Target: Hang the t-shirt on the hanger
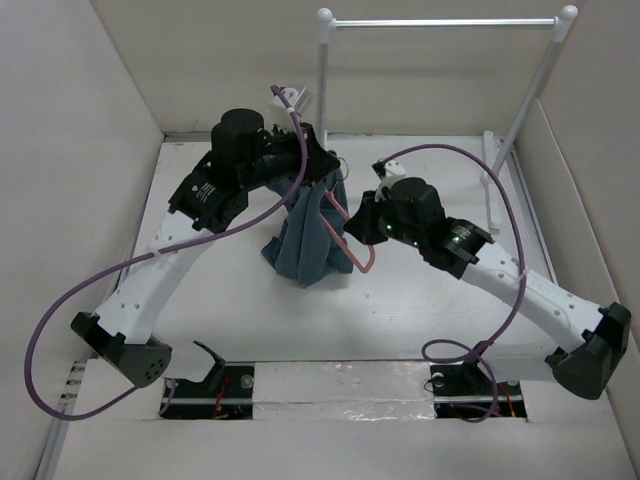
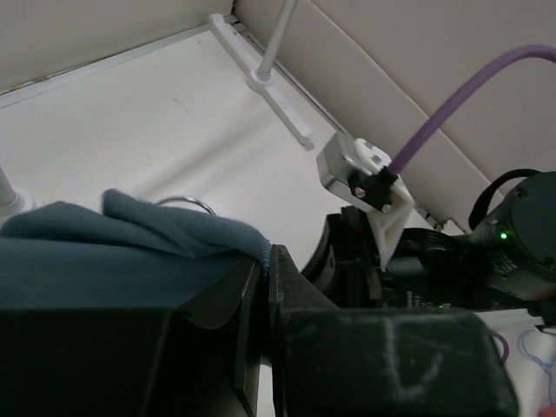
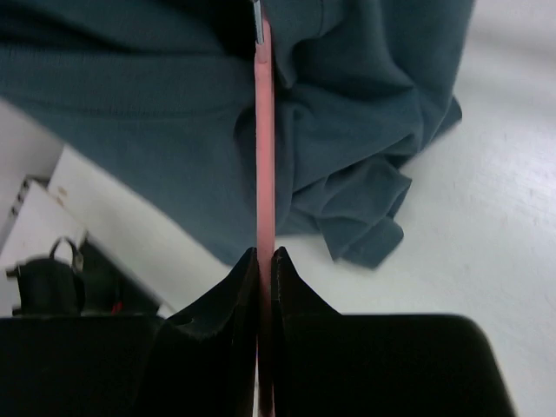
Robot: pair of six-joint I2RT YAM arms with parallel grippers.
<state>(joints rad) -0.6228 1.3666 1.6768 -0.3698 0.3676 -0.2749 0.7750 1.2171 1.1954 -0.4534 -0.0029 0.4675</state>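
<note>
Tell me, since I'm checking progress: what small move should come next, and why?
Probably ease the right end effector, shut on the hanger, into the t-shirt that the left end effector holds lifted; the hanger's bar shows outside the cloth.

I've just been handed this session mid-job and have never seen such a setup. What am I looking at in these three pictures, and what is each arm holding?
These are two robot arms bolted at the near edge of a white table, each ending in a two-finger gripper. The wide picture comes from a fixed camera above and behind them. The other two come from cameras on the wrists, looking along each arm's own fingers. The left gripper is shut on a fold of the blue t-shirt, holding it up so its lower part bunches on the table. The right gripper is shut on the thin pink hanger, which lies against the shirt. A white clothes rack stands at the back.
</note>
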